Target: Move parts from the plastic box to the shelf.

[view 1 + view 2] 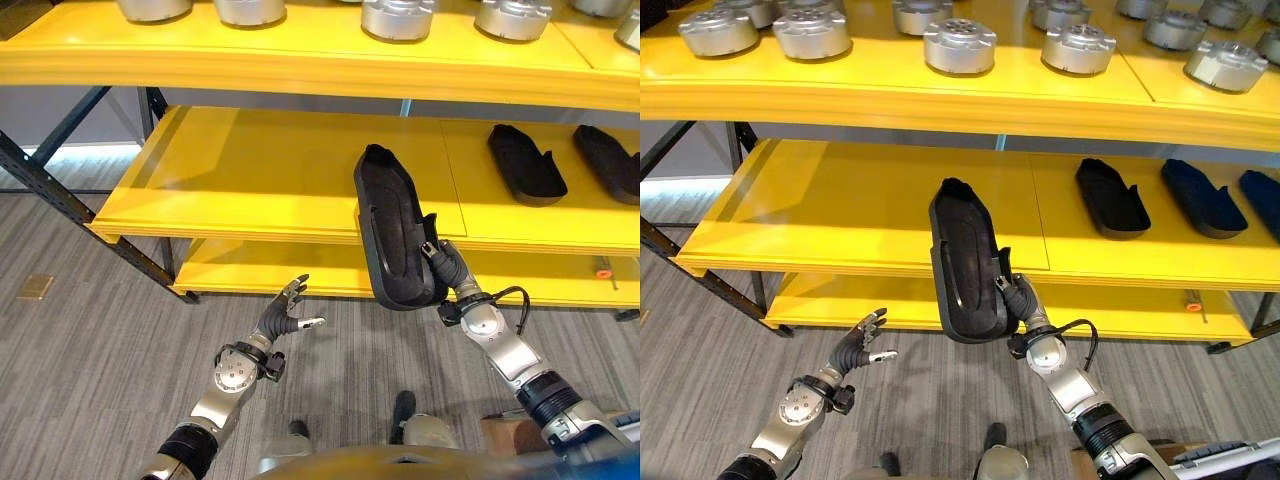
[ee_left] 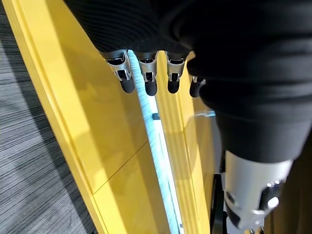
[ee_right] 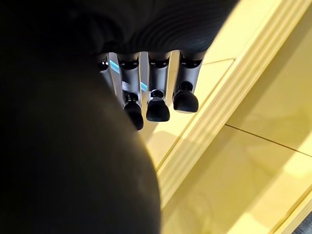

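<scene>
In the left eye view I have my right hand (image 1: pixel 445 268) raised in front of the yellow metal shelf (image 1: pixel 250 190), its fingers and thumb curled round the lower end of a long black moulded plastic part (image 1: pixel 393 232), shaped like a shallow trough. The part stands nearly upright, its top end reaching over the front edge of the middle shelf board and its lower end hanging below that edge, over the grey striped carpet floor (image 1: pixel 80 320). My left hand (image 1: pixel 284 312) hovers lower and to the left, well apart from the part, fingers loosely spread and holding nothing. Two more black moulded parts (image 1: pixel 526 164) lie flat on the middle board off to the right, and round silver metal castings (image 1: pixel 398 18) sit in a row on the top board. In the right eye view I see the same grasp: the right hand pinches the part at its bottom end, the hollow side facing me, and the left hand is relaxed and empty above the floor. In the left wrist view the left hand's fingers (image 2: pixel 148 78) hang fairly straight with the yellow shelf boards beyond them, touching nothing. In the right wrist view the right hand's fingers (image 3: pixel 157 97) show beside a large dark mass that I take for the held part, with the yellow shelf edge past them.
</scene>
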### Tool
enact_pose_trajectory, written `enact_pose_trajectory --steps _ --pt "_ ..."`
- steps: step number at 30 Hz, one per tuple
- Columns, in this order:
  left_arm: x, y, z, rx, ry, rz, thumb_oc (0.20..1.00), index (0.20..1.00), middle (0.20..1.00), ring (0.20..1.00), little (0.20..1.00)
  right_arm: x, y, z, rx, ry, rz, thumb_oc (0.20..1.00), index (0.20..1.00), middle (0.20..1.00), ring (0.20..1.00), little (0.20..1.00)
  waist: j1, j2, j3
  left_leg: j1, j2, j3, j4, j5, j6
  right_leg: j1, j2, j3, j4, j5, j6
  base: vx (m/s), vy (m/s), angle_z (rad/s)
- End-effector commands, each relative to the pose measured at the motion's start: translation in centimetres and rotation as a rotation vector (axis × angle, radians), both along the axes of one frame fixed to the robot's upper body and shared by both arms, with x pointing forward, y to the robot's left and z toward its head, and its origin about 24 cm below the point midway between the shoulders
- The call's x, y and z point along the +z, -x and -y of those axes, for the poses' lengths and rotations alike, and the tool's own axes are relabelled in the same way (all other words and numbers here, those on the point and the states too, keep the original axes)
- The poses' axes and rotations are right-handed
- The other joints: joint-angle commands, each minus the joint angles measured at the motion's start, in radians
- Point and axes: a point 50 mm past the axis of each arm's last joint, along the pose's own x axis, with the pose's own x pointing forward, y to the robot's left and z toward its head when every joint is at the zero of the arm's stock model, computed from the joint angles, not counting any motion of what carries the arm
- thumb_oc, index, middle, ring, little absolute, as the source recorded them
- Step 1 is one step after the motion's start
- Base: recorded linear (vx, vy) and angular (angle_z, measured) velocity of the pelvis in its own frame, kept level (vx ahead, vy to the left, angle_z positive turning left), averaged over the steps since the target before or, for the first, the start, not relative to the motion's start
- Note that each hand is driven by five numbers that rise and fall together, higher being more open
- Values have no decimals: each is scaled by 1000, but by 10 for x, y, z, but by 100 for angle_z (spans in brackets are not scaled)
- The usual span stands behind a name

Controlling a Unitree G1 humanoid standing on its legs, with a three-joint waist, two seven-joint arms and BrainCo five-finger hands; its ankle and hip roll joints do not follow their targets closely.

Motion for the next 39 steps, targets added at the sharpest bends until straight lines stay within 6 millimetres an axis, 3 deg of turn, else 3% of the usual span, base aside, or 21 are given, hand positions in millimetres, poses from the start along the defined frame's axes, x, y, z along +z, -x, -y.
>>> enact_pose_trajectory --steps 1,5,8,11,12,16,17,20,21,22,24,25,27,28,29,39 --pt "15 -8 14 -61 15 90 1000 1000 1000 1000 1000 37 -17 -14 40 -63 182 200 200 200 200 200 29 -44 -48 4 -26 109 83 -66 35 -4 -38 14 84 -53 57 202 -240 0" --pt "16 -9 18 -79 13 100 1000 1000 1000 1000 1000 38 -20 -11 27 -63 181 200 200 200 200 200 29 -48 -54 -18 -10 122 158 -91 25 19 -20 5 78 -74 29 150 -222 3" --pt "19 -12 18 -69 13 111 1000 1000 1000 1000 1000 43 -24 -10 35 -65 190 200 200 200 200 200 23 -52 -55 -49 13 139 267 -127 20 32 -13 2 76 -94 4 125 -230 -3" --pt "21 -14 15 -51 -7 118 1000 1000 1000 1000 1000 46 -26 -9 63 -66 187 200 200 200 200 200 16 -52 -55 -84 41 154 405 -124 7 44 -2 0 73 -119 -25 112 -228 -13" --pt "21 -15 13 -38 -15 122 1000 1000 1000 1000 1000 48 -27 -8 81 -60 189 200 200 200 200 200 13 -52 -53 -113 73 164 524 -88 -16 50 13 -4 63 -129 -47 74 -166 -19" --pt "24 -20 4 11 -31 127 1000 1000 1000 1000 1000 49 -25 -11 105 -50 190 200 200 200 200 200 12 -38 -34 -198 109 144 646 -24 -43 56 40 -1 76 -150 -76 105 -119 -6" --pt "25 -21 2 25 -33 130 1000 1000 1000 1000 1000 49 -26 -13 108 -50 188 200 200 200 200 200 10 -34 -27 -204 121 148 628 -6 -46 59 46 3 81 -158 -77 155 67 -9" --pt "24 -20 -1 52 -37 133 1000 1000 1000 1000 1000 49 -27 -24 117 -44 178 200 200 200 200 200 12 -18 -23 -188 123 169 387 50 -43 69 38 -6 91 -165 -62 155 184 -6" --pt "21 -17 -1 58 -37 129 1000 1000 1000 1000 1000 47 -26 -26 120 -36 172 200 200 200 200 200 19 -9 -28 -187 129 161 261 100 -56 79 31 -14 88 -164 -53 377 512 5" --pt "16 -9 -3 74 -21 115 1000 1000 1000 1000 1000 43 -23 -25 116 -21 151 200 200 200 200 200 34 -5 -32 -202 182 123 170 221 -98 96 7 -19 92 -166 -47 364 486 4" --pt "16 -6 -6 70 -14 112 1000 1000 1000 1000 1000 40 -20 -24 108 -11 146 200 200 200 200 200 38 -12 -25 -245 238 107 175 273 -110 94 -22 -13 111 -167 -50 283 403 -5" --pt "15 -5 -7 69 -14 110 1000 1000 1000 1000 1000 40 -20 -23 106 -9 146 200 200 200 200 200 36 -11 -25 -244 248 114 171 266 -109 92 -31 -21 124 -174 -49 322 462 -10" --pt "12 -2 -11 47 -25 107 1000 1000 1000 1000 1000 36 -17 -16 97 -13 130 200 200 200 200 200 22 6 -21 -209 218 144 168 185 -86 69 -52 -39 221 -219 -38 321 421 -10" --pt "12 -2 -10 43 -26 108 1000 1000 1000 1000 1000 36 -16 -15 95 -13 129 200 200 200 200 200 21 6 -20 -205 212 147 167 175 -81 68 -54 -40 227 -221 -36 421 483 2" --pt "13 -5 -10 -7 -62 110 1000 1000 1000 1000 1000 29 -12 -11 74 -20 126 200 200 200 200 200 20 9 -22 -170 141 136 162 94 -40 56 -51 -36 272 -238 -27 351 376 25" --pt "16 -5 -9 -47 -56 103 1000 1000 1000 1000 1000 32 -9 -7 33 -44 155 200 200 200 200 200 39 -4 -23 -136 10 96 120 38 45 15 -47 -4 424 -279 18 195 268 12"
